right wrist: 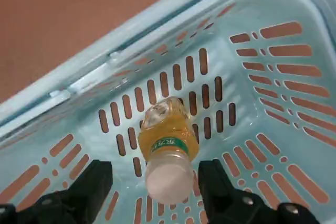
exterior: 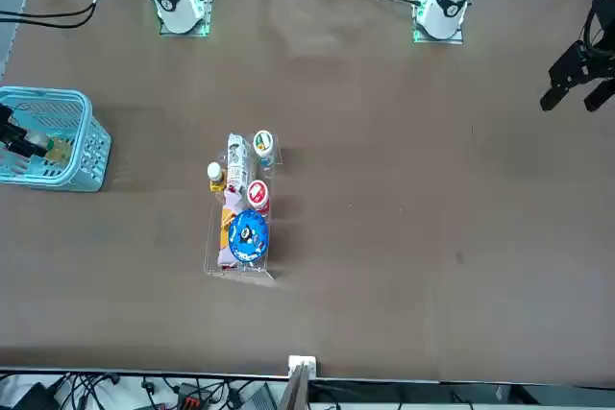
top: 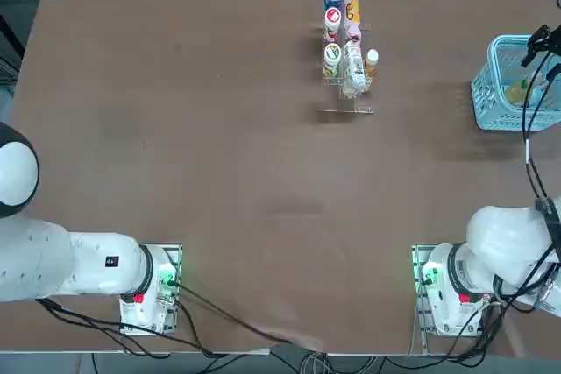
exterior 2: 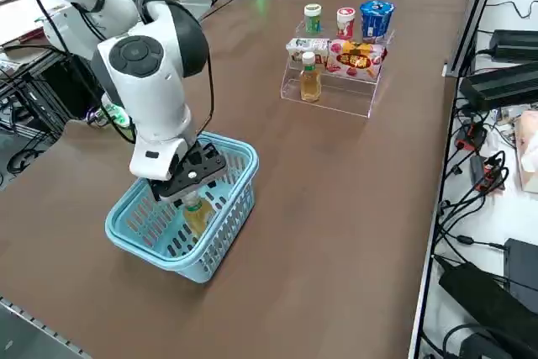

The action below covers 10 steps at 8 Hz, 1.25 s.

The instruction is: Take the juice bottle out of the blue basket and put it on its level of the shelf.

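The brown bench [top: 219, 172] carries everything, and the right arm reaches out over its far right part, where the blue basket [exterior 2: 134, 229] stands, well apart from the shelf [exterior 2: 336, 98]. The shelf, a clear stepped rack, sits near the far middle of the bench in the top view. Its upper level holds a blue-lidded tub [exterior 2: 376, 18], a red-capped cup [exterior 2: 345, 21] and a green-labelled bottle [exterior 2: 313, 19]; the step below carries flat snack packets [exterior 2: 357, 56]; a white-capped bottle with orange contents [exterior 2: 310, 77] stands upright on the lowest step.

The right end effector [right wrist: 153, 181] is lowered into the basket's open top. In the wrist view its two dark fingers [right wrist: 92, 182] stand spread, one on each side of the juice bottle [right wrist: 167, 148], with a gap showing between each finger and the bottle, so it is released and grips nothing. The juice bottle lies inside the basket, resting against the lattice wall, white cap toward the end effector and pale yellow liquid filling its body.
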### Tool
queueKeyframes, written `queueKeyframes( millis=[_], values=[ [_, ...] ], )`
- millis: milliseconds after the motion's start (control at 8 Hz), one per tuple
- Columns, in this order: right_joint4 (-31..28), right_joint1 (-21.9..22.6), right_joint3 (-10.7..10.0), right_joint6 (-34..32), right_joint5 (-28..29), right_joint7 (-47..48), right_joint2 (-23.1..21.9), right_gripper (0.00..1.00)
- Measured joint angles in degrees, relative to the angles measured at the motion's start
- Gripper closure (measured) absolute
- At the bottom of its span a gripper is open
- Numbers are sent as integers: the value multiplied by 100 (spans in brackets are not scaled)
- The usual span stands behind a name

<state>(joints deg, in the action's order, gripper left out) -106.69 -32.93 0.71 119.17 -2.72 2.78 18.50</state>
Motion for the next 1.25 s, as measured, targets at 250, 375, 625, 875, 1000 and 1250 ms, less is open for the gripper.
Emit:
queueKeyframes(
  millis=[250, 375, 625, 875, 1000, 1250],
  values=[
    [-85, -3, 0, 87, 0, 5, 7, 0],
    [-104, -7, -2, 95, -1, 5, 15, 0],
    [-112, -36, -10, 102, -2, 5, 59, 0],
    [-113, -88, -19, 114, -5, 2, 101, 0],
    [-113, -109, -22, 118, -5, -6, 119, 0],
    [-113, -135, -22, 123, -7, -18, 141, 1]
  ],
)
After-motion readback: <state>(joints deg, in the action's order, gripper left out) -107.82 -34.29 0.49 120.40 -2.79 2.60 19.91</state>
